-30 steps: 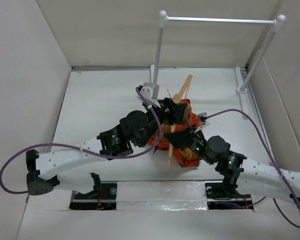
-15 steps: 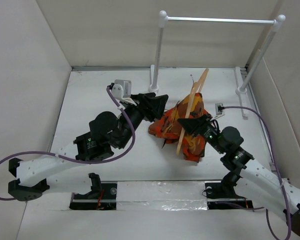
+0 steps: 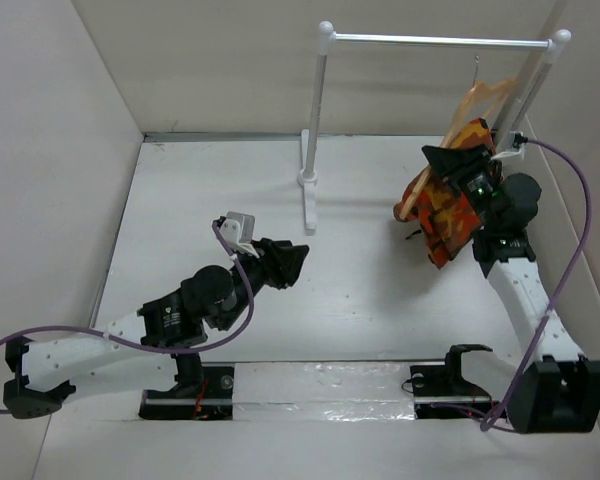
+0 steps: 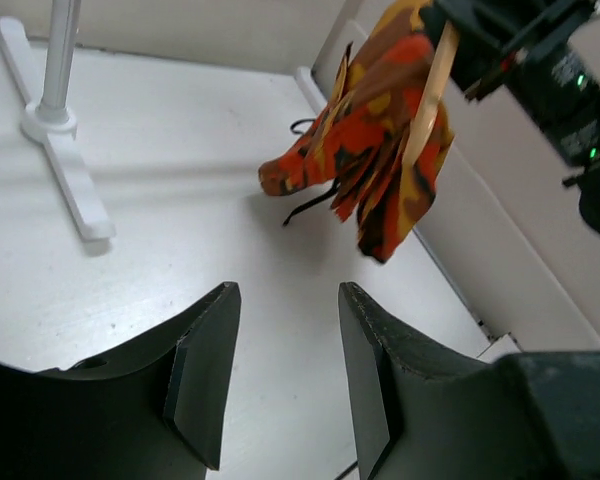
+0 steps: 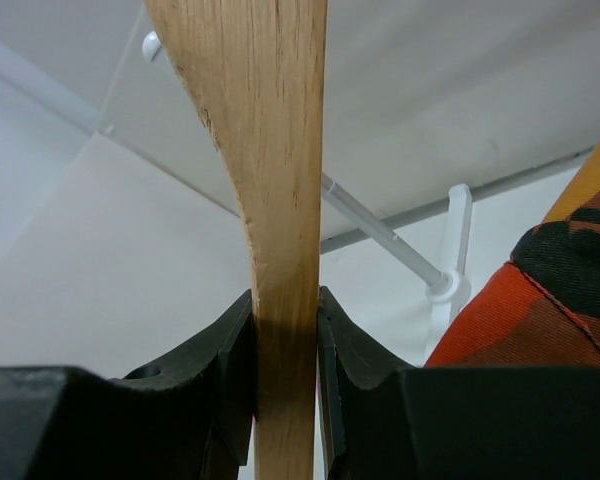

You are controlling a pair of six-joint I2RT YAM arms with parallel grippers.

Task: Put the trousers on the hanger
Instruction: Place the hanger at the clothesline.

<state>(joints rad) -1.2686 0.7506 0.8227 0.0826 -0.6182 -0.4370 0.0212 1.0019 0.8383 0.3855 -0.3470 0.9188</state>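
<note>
the right hand (image 3: 460, 160) is clamped on the wooden hanger (image 5: 275, 150), with the trousers (image 3: 448, 208) draped over it and hanging clear of the surface (image 3: 360, 300). half a second ago this bundle sat low at mid-surface; now it is raised at the far right, close under the white rack (image 3: 430, 41). the left hand (image 3: 286, 262), fingers apart and holding nothing, has drawn back toward the near left.

Near the worktop's far right corner the hanger (image 3: 483, 95) is blurred; whether its thin hook touches the rack's rail (image 3: 440, 40) cannot be told. The trousers (image 3: 448, 205) cover much of its wooden frame.
</note>
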